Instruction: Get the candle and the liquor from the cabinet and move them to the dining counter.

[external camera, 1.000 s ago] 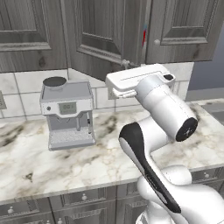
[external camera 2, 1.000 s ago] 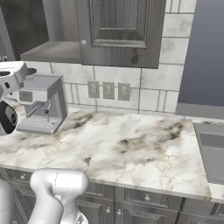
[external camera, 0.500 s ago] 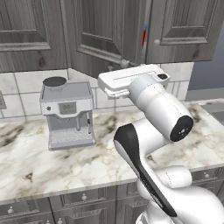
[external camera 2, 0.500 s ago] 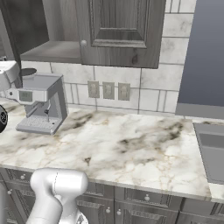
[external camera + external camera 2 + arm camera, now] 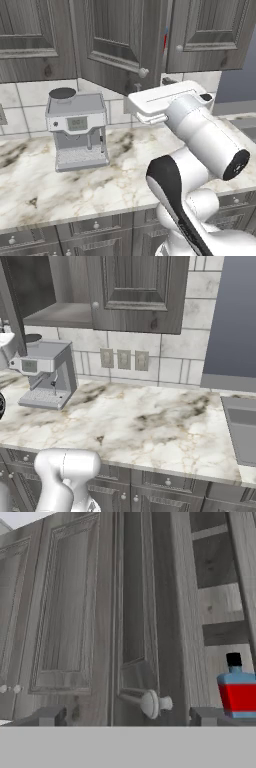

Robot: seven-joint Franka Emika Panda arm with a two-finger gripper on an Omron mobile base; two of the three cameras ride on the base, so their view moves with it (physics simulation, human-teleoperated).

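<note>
The gripper point(image 5: 127, 716) now stands wide open, its two finger tips point(image 5: 50, 716) spread either side of the door knob point(image 5: 151, 703) and gripping nothing; a second ago it was shut, so it has just let go. The cabinet door point(image 5: 117, 47) hangs swung outward over the coffee machine point(image 5: 77, 127). Past the door's edge, the liquor point(image 5: 237, 689) stands inside the cabinet point(image 5: 210, 612), now reachable. The candle cannot be made out.

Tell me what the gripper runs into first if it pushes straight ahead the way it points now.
Most likely the gripper, jaws open, meets the round knob on the edge of the open cabinet door. The liquor stands off to the side inside the cabinet; depth is unclear.
</note>
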